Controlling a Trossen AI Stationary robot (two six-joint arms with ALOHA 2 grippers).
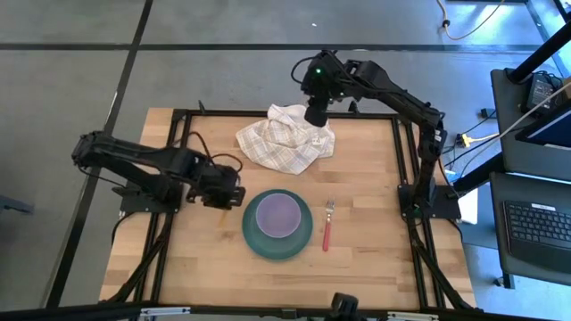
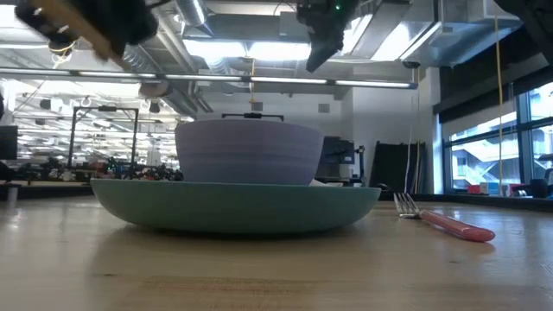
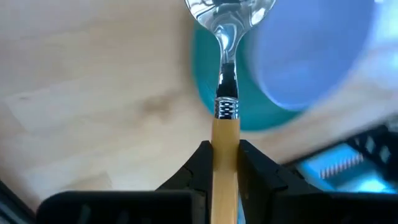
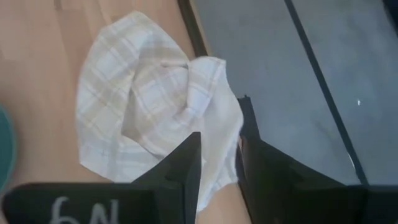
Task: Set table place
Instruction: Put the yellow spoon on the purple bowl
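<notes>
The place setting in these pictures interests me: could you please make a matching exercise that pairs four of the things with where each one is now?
Things:
1. lilac bowl
2. fork
3. spoon
4. checked cloth

Places:
A. held in the left hand, beside the teal plate
B. crumpled at the far side of the table, under the right hand
C. sitting on the teal plate
D. lying flat on the table, on the right arm's side of the plate

Pairs: 1-C, 2-D, 3-A, 4-B
</notes>
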